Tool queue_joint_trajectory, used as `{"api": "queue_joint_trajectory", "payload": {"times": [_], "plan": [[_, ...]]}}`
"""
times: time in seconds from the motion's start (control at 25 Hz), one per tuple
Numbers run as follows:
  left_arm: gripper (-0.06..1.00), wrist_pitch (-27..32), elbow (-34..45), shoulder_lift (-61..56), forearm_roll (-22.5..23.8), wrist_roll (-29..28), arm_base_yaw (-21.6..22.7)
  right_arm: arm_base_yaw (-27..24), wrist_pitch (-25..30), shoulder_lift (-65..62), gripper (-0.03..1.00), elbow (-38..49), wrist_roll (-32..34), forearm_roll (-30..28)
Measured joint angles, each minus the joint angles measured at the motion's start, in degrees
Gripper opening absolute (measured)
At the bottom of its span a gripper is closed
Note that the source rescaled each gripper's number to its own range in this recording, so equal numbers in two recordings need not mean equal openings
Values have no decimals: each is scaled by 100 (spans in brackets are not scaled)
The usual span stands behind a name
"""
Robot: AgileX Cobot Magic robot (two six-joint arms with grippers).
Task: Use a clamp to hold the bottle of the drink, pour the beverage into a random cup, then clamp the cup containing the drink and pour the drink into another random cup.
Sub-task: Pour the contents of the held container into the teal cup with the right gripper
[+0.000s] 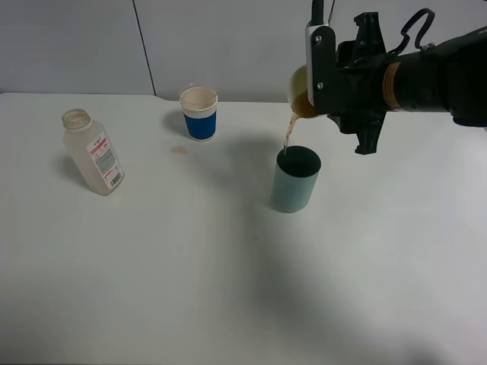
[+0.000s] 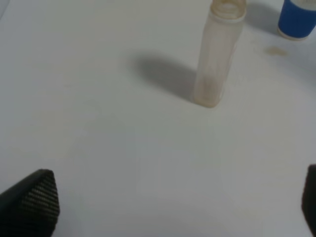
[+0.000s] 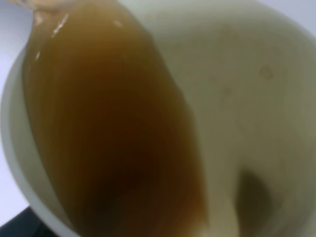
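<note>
The right end effector (image 1: 323,77) is clamped on a pale yellow-green plastic tumbler (image 1: 297,88), its jaws closed against the tumbler's sides, and holds it in the air at the far right of the scene, tipped over with its mouth turned down and to the left. The thin brown tea-coloured beverage (image 3: 113,138) lies pooled along the lower side of the tumbler's inner wall and runs over the rim; in the high view it falls as a narrow stream (image 1: 288,135) into the open mouth of a dusty teal plastic tumbler (image 1: 294,186). That one stands upright on the white surface (image 1: 190,266) just below and slightly left of the tipped tumbler, apart from it. The left end effector (image 2: 170,202) hangs with its jaws wide apart and nothing between them, only its dark ribbed fingertips (image 2: 30,202) showing at the sides of its wrist view, above bare surface. Beyond it, at the far left, the small translucent plastic bottle (image 1: 93,152), capless and bearing a white label with a red band, stands on its base, well apart from both tumblers. A short blue cup with a white rim (image 1: 200,114) stands at the far middle, with a small brownish spot (image 1: 179,150) on the surface just near and left of it.
</note>
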Motion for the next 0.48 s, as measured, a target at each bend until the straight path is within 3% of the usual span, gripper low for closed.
{"api": "queue_joint_trajectory", "payload": {"times": [0.48], "plan": [[100, 0, 0, 0, 0, 0, 0, 0, 16, 0, 4, 0, -419, 0]]}}
